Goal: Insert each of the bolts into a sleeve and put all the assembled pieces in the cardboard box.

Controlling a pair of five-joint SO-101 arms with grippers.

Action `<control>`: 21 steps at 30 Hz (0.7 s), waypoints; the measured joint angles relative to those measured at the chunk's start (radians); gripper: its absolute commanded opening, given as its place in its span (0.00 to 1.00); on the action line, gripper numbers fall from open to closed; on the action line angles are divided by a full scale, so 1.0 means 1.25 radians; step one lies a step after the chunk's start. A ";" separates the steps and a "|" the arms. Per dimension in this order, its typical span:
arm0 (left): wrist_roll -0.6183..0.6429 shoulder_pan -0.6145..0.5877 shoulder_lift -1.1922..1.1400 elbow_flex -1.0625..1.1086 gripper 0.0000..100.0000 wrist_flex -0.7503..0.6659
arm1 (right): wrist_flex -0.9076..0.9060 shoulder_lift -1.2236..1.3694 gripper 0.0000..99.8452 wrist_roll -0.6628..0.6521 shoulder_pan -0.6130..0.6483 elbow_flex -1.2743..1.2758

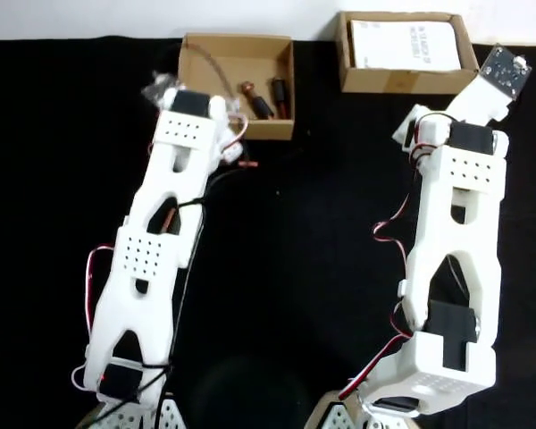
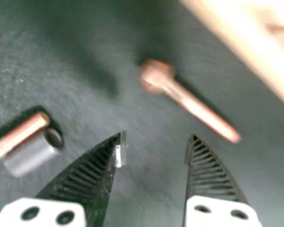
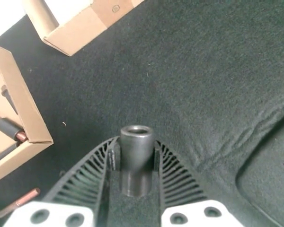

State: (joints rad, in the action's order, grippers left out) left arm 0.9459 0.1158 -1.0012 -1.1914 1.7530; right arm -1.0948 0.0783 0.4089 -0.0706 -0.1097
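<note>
Left wrist view: left gripper agape near bolt; right wrist view: right gripper tight around sleeve, sides hidden.

Matt dark metal sleeve, coppery bolt

Two white arms on a black counter, two boxes along its far edge.

Toward the left, the left arm stretched up to an open cardboard box, wrist overlapping its near wall. Inside, by the right wall, two assembled pieces lying side by side, one copper-headed, one mostly dark. Through a gap in that arm, a copper bolt on the counter below. Just beside the wrist, a small reddish bit, too small to tell. Toward the right, the right arm angled up to a second box holding a white printed sheet.
</note>
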 measured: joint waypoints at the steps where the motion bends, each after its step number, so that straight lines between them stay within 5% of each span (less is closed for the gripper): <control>1: 0.009 0.000 0.015 0.000 0.21 -0.004 | 0.000 0.000 0.01 0.000 0.000 0.000; 10: 0.053 -0.004 -0.107 0.050 0.21 -0.180 | 0.000 0.000 0.01 0.000 0.000 0.000; 15: 0.056 -0.016 -0.164 -0.010 0.20 -0.152 | 0.000 0.000 0.01 0.000 0.000 0.000; 21: 0.002 -0.023 -0.169 -0.026 0.05 -0.097 | 0.000 0.000 0.01 0.000 0.000 0.000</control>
State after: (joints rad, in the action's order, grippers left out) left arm 0.9490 0.0867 -1.2129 -1.2236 1.6318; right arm -1.0948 0.0783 0.4089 -0.0706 -0.1097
